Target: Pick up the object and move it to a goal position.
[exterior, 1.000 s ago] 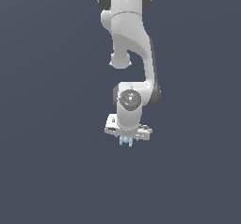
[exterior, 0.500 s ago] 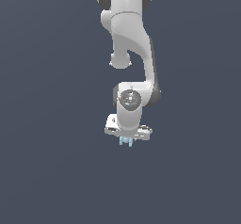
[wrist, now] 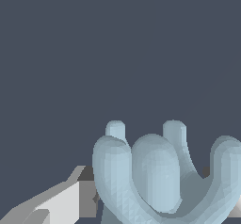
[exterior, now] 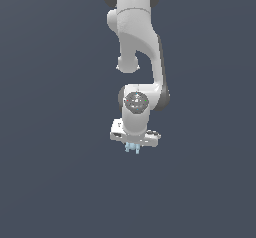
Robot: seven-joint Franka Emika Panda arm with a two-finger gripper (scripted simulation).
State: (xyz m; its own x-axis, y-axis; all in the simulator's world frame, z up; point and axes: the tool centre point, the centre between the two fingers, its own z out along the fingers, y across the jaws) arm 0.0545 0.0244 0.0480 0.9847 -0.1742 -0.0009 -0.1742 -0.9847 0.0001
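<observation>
We are looking at the white Panda arm [exterior: 137, 57] hanging down from the top of the exterior view against a plain dark blue-grey backdrop, and we are seeing no brand, label or readable writing on it anywhere. At its lower end the gripper [exterior: 133, 148] is pointing downward, and the object [exterior: 133, 148], a tiny pale light-blue piece, is peeking out just beneath the white hand body. In the wrist view we are finding the object [wrist: 160, 176] filling the nearer part of the picture, its rounded prongs sticking out like short stubby lobes, with one white finger [wrist: 52, 204] lying right against its side. The pincer is pinching the object, which is sitting between the fingers, clear of any surface.
</observation>
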